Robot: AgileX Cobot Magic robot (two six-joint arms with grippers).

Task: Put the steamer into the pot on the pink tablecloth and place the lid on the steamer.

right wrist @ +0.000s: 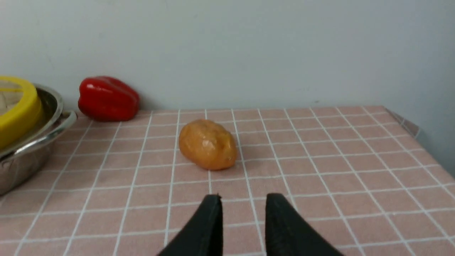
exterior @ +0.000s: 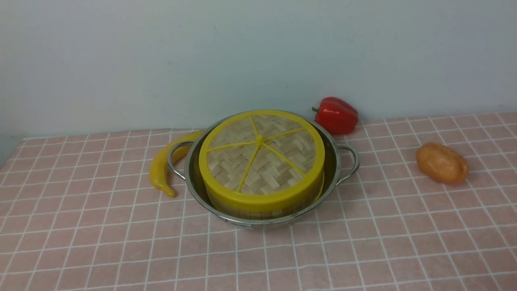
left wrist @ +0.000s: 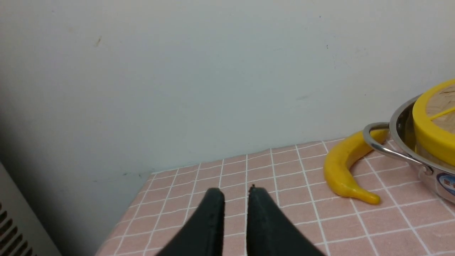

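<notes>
The shiny steel pot (exterior: 333,161) stands on the pink tablecloth (exterior: 363,242) at mid-table. The steamer (exterior: 258,211) sits inside it; only a strip of its bamboo wall shows. The woven lid (exterior: 261,155) with yellow rim and spokes lies on top of the steamer and hides what is inside. No gripper shows in the front view. My left gripper (left wrist: 236,193) hovers over the cloth away from the pot (left wrist: 400,121), fingers slightly apart and empty. My right gripper (right wrist: 244,199) is over the cloth on the pot's other side (right wrist: 32,149), fingers apart and empty.
A yellow banana-shaped toy (exterior: 161,169) lies against the pot's left handle. A red bell pepper (exterior: 336,115) sits behind the pot by the wall. An orange potato (exterior: 442,163) lies to the right, just ahead of my right gripper (right wrist: 208,144).
</notes>
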